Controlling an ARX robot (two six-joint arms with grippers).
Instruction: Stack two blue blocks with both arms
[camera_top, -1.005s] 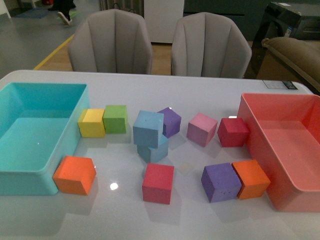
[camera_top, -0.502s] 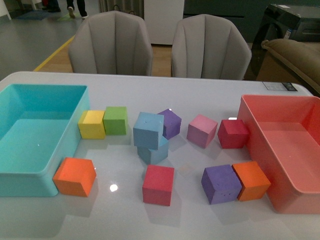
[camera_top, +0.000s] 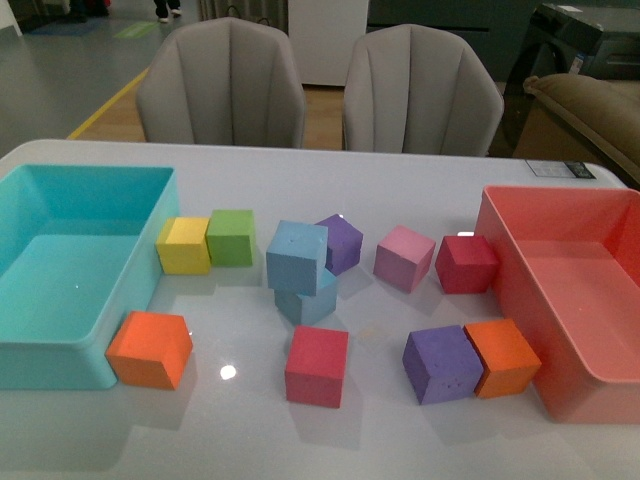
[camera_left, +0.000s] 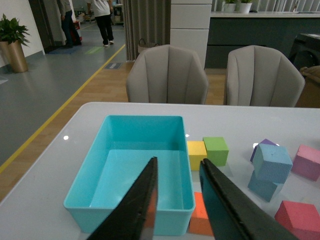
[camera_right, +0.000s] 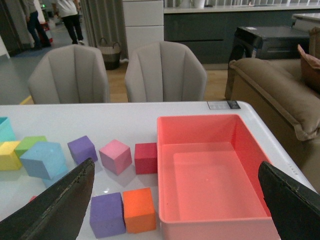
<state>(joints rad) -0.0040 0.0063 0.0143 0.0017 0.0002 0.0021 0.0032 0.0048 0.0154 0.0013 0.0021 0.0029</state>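
The two blue blocks are stacked near the middle of the table (camera_top: 400, 420): the upper blue block (camera_top: 297, 256) sits askew on the lower blue block (camera_top: 308, 299), overhanging it on one side. In the left wrist view the pair lies well ahead of the left end effector (camera_left: 177, 172) and off to its right side; in the right wrist view the pair sits ahead and to the left of the right end effector (camera_right: 177, 192).

The left end effector has its fingers (camera_left: 137, 205) apart with a narrow gap, holding nothing, raised high on the robot's side, short of the turquoise bin (camera_top: 60, 350). The right end effector has its fingers (camera_right: 60, 202) spread very wide, empty, raised high on the robot's side, short of the red bin (camera_top: 590, 390).

Just behind the stack stands a purple block (camera_top: 341, 243); beyond it toward the red bin are a pink block (camera_top: 404, 258) and a dark red block (camera_top: 465, 264). Toward the turquoise bin a green block (camera_top: 231, 237) and a yellow block (camera_top: 184, 246) touch each other. Nearer the robot lie an orange block (camera_top: 150, 349) beside the turquoise bin, a red block (camera_top: 317, 367), and a second purple block (camera_top: 441, 364) touching a second orange block (camera_top: 502, 357).
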